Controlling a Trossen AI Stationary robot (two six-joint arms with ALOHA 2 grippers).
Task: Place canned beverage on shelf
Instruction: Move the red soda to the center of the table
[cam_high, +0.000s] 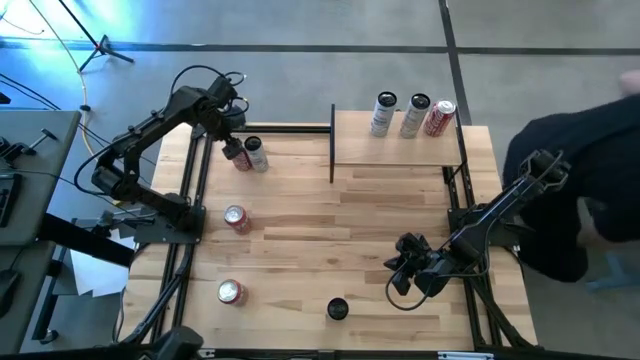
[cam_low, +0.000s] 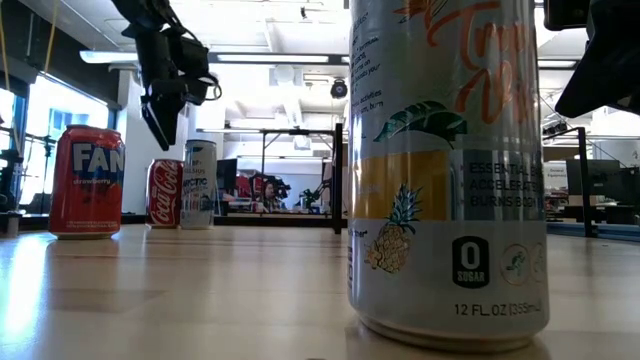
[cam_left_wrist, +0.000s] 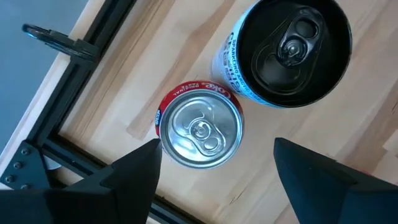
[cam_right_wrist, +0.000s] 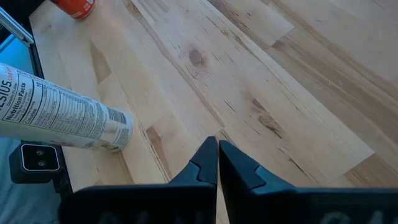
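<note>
Hovering above a red Coca-Cola can (cam_left_wrist: 199, 132) and a white can (cam_left_wrist: 283, 53) at the worktop's (cam_high: 320, 230) far left, the left hand (cam_left_wrist: 214, 171) stood parted, holding nothing. The shelf (cam_high: 395, 150) carried three cans. The right hand (cam_right_wrist: 217, 163) waited pinched together near the front.

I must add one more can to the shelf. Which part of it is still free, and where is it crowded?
The shelf is bare from its left post to the white can. Its far right corner is crowded: white can, grey can and red can stand close together. The front strip before them is bare too.
</note>
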